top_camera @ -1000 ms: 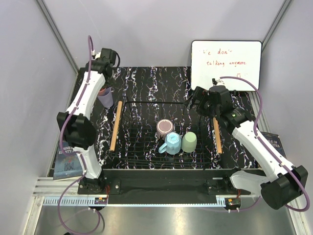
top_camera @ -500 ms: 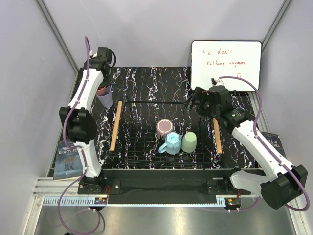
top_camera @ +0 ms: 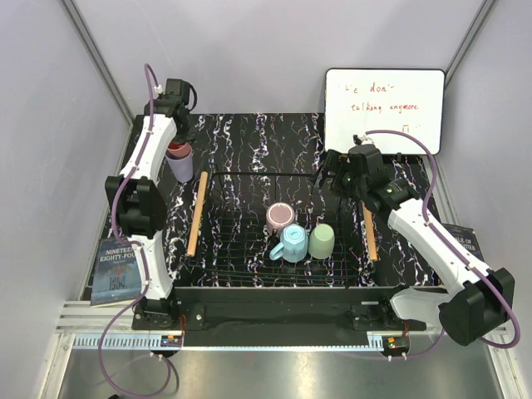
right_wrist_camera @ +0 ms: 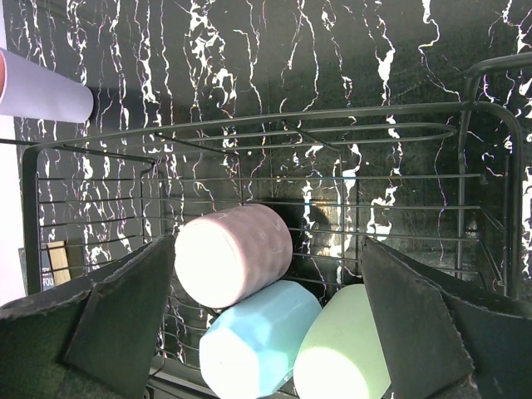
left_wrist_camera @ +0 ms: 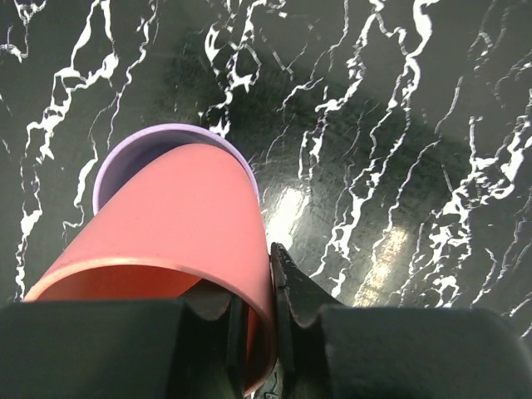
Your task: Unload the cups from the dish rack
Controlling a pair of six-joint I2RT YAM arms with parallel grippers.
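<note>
My left gripper is shut on the rim of a salmon-pink cup, which sits nested in the lavender cup on the table, back left of the dish rack. Inside the rack lie the mauve-brown cup, the light blue mug and the pale green cup. My right gripper is open and empty, above the rack's back right rim, facing these three cups.
A white whiteboard leans at the back right. A book lies on the table's front left corner and another at the right. Grey enclosure walls stand close on both sides.
My left arm has swung its wrist farther back with the salmon-pink cup in the lavender cup. My right gripper has barely moved. The cups in the rack have not moved.
</note>
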